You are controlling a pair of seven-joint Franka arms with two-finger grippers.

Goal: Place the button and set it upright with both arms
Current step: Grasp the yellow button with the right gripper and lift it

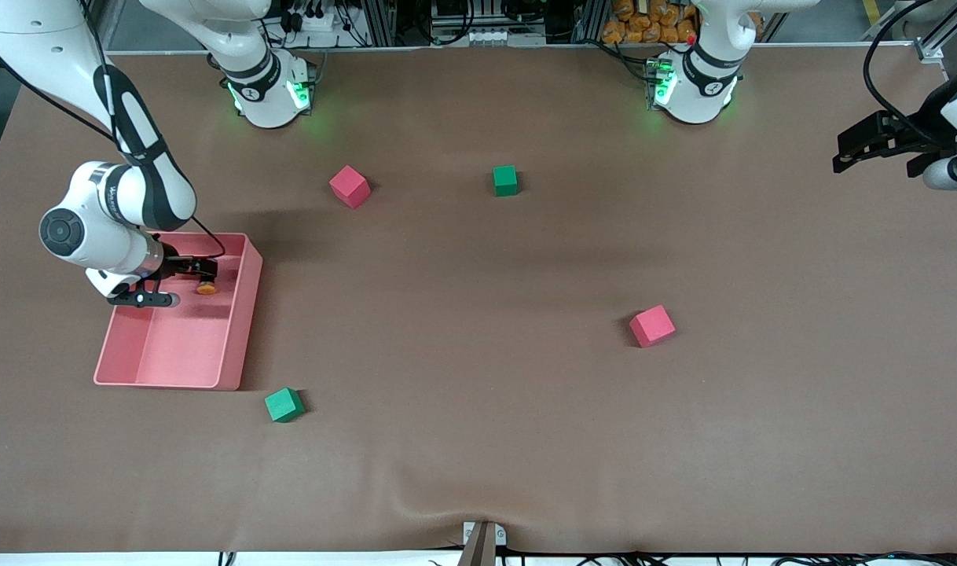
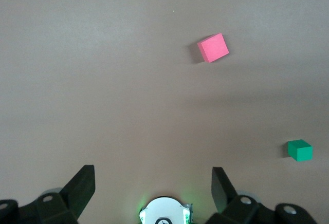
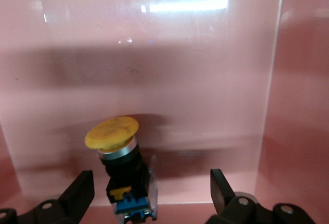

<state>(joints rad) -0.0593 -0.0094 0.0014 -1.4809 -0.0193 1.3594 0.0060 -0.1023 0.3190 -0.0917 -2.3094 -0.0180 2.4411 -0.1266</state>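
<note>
The button (image 1: 207, 288), with an orange cap and a black-and-blue body, rests inside the pink tray (image 1: 245, 314) at the right arm's end of the table. My right gripper (image 1: 204, 277) is down in the tray, right at the button. In the right wrist view the button (image 3: 123, 167) sits between the open fingers, closer to one finger (image 3: 81, 189), and neither pad touches it; the right gripper (image 3: 150, 190) holds nothing. My left gripper (image 1: 840, 152) waits open and empty in the air over the left arm's end of the table; it also shows in the left wrist view (image 2: 153, 183).
A red cube (image 1: 350, 186) and a green cube (image 1: 505, 180) lie near the arm bases. Another red cube (image 1: 651, 325) lies mid-table toward the left arm. A green cube (image 1: 284, 405) lies beside the tray's near corner. The tray wall (image 3: 298, 106) stands close beside the right gripper.
</note>
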